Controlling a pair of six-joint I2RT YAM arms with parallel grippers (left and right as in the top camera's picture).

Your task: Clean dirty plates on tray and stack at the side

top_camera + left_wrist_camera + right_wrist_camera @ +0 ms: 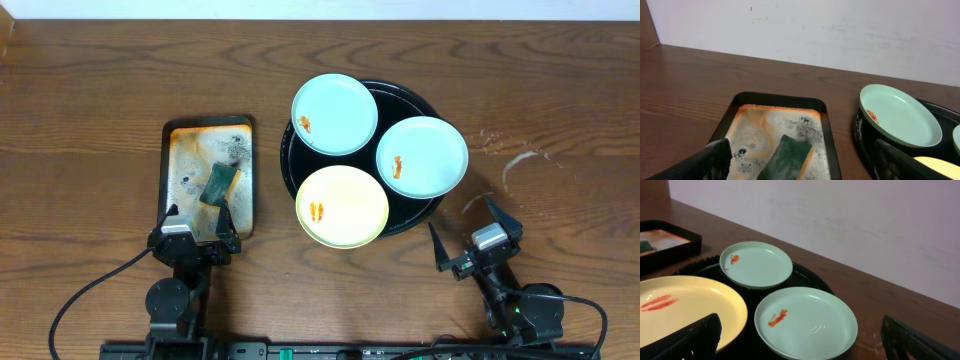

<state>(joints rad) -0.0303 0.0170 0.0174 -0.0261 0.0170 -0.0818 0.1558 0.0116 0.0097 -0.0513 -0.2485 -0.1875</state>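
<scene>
Three small round plastic plates crowd the large round glossy black tray (412, 100) at centre right of the overhead view: a pale blue-green plate (335, 113) at upper left, a second blue-green plate (422, 155) at right, a pale yellow plate (342, 205) at the lower edge. Each carries orange smears and overhangs the rim. The left gripper (198, 222) hangs spread wide and empty over the near end of the rust-stained rectangular metal tray (178, 160), just below the green sponge (220, 183). The right gripper (468, 232), likewise splayed and empty, sits lower right of the black tray. Likely risk: pressing an overhanging plate tips it or skids it off the glossy rim; the soapy sponge may also slip from the fingers.
</scene>
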